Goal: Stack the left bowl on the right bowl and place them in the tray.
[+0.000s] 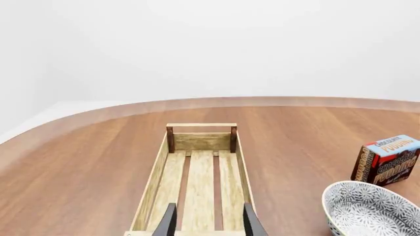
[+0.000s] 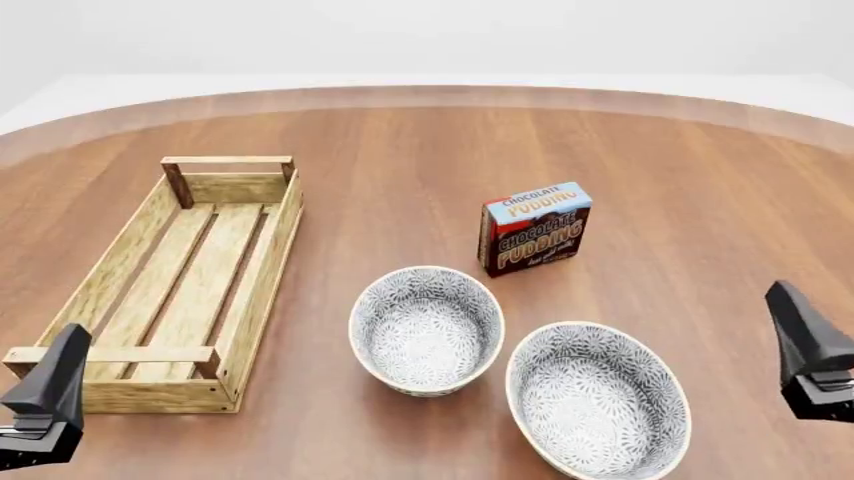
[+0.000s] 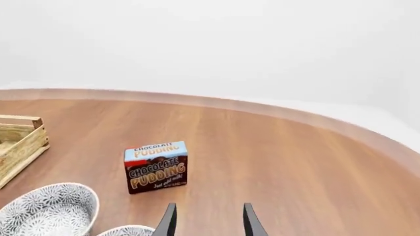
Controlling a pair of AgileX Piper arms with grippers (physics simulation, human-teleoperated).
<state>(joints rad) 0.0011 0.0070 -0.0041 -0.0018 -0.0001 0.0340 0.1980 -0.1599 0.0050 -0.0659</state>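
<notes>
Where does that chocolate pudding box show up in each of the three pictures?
Front view: pudding box at centre, behind the two bowls.
Left wrist view: at the right edge, beside a bowl.
Right wrist view: left of centre.
Shared landmark: the tray.

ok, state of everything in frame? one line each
left bowl: upright on the table, empty, not stacked
right bowl: upright on the table, empty, beside the left bowl
tray: on the table, nothing in it
chocolate pudding box: standing upright behind the bowls
left gripper: open, holding nothing, above the tray's near end
right gripper: open, holding nothing
</notes>
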